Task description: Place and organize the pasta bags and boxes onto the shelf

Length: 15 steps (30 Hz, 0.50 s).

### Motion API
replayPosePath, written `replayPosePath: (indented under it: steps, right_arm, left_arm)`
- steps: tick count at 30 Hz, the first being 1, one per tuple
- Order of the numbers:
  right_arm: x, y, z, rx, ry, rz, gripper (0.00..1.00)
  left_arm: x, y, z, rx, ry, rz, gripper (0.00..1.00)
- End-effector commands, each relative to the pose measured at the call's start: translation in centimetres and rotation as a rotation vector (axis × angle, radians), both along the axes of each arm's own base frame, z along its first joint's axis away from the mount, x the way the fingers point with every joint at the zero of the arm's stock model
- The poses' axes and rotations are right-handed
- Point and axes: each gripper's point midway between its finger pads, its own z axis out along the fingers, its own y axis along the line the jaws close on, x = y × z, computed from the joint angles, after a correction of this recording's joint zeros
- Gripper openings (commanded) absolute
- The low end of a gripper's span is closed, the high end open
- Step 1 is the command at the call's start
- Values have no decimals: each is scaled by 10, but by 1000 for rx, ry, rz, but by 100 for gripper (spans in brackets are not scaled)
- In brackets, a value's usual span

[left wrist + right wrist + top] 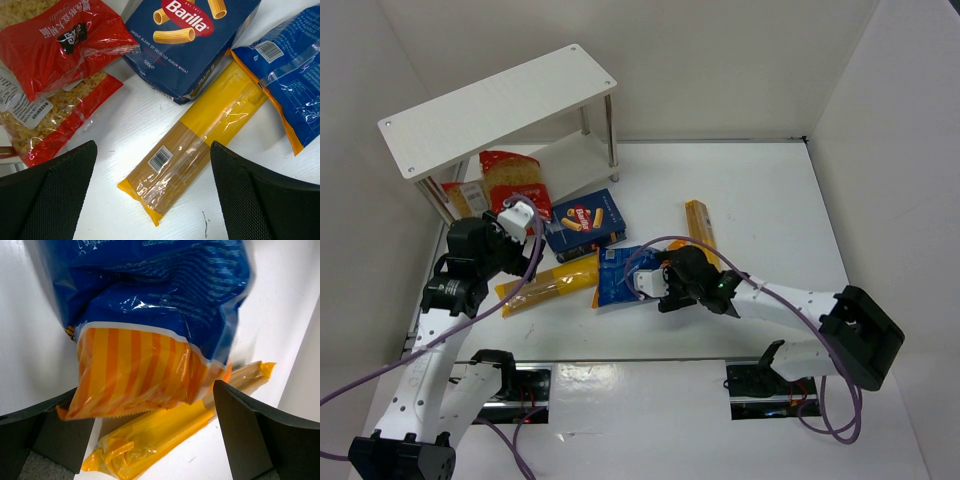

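Seen from above, the left gripper (525, 225) hung over the packs, the shelf (500, 110) beyond it. Its wrist camera showed jaws spread wide, a yellow spaghetti bag (195, 145) between them and the pasta box (190, 40) ahead. The right gripper's (145, 390) jaws stood apart astride the blue bag (150, 295).
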Motion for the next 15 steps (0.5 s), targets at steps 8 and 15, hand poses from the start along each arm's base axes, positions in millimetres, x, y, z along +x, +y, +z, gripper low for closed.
replayPosePath:
  steps: [8,15]
  right_arm:
    - [23,20,-18,26,13,50,100]
    - [41,44,-19,90,33,41,61]
  left_arm:
    - [1,-3,4,-3,-21,-27,99]
    - [1,-3,4,-3,-21,-27,99]
